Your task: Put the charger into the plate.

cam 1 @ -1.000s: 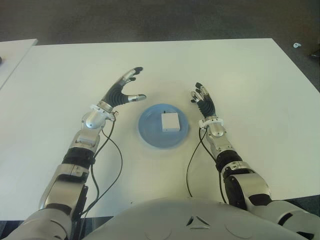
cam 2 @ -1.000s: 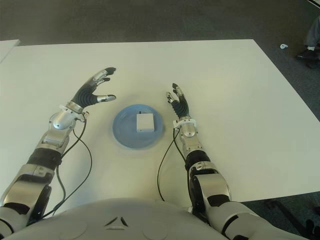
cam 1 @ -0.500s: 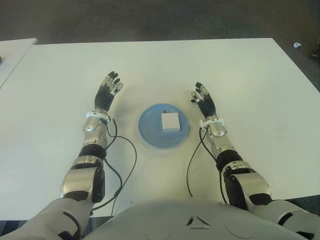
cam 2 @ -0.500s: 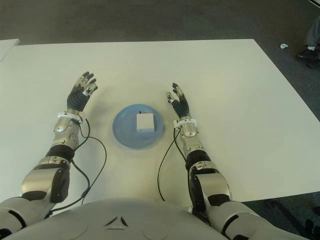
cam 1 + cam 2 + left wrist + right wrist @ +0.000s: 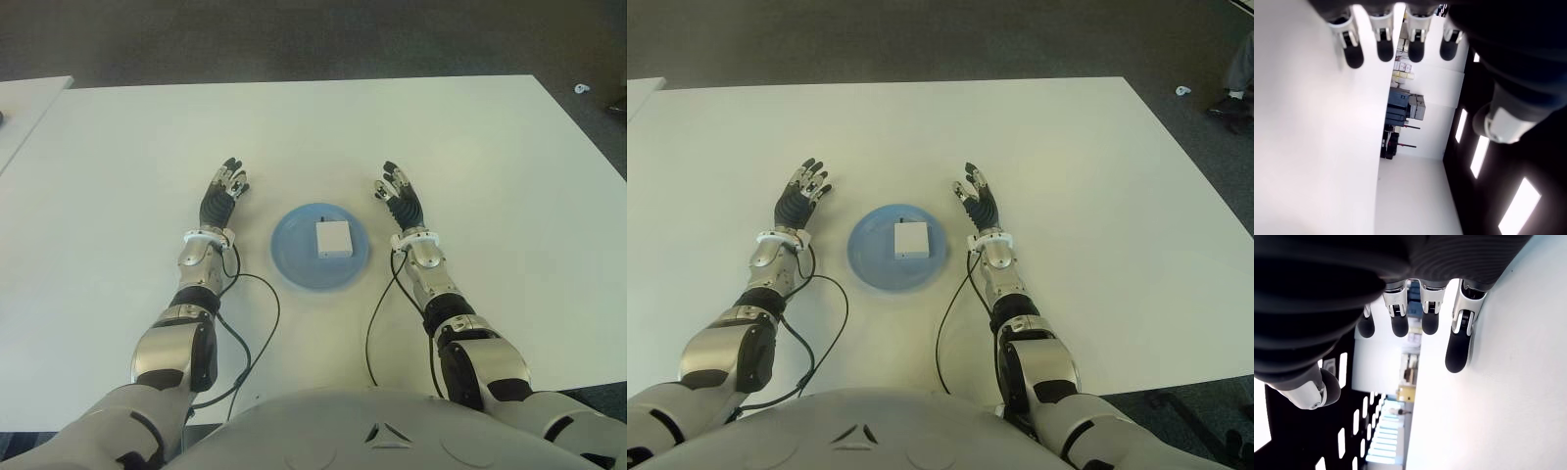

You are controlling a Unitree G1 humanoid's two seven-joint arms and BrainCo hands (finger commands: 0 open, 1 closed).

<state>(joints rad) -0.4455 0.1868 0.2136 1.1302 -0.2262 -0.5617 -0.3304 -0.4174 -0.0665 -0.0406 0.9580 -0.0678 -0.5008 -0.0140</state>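
**With the charger in the plate, your only risk is a careless retreat**

Since the job looks done, you have little left to spoil. Start with the white table (image 5: 470, 137): it carries everything, and both forearms lie low over it. On it sits the blue plate (image 5: 294, 264), between your two hands. Your left hand (image 5: 221, 193) shows just to the plate's left, fingers straight and spread, holding nothing. Your right hand (image 5: 398, 193) shows just to its right, equally wide and empty — both wrist views confirm it. The charger (image 5: 333, 238), a small white block, lies flat in the plate, slightly right of centre. Pull either arm inward and a wrist or its trailing cable could nudge the plate — so withdraw outward.
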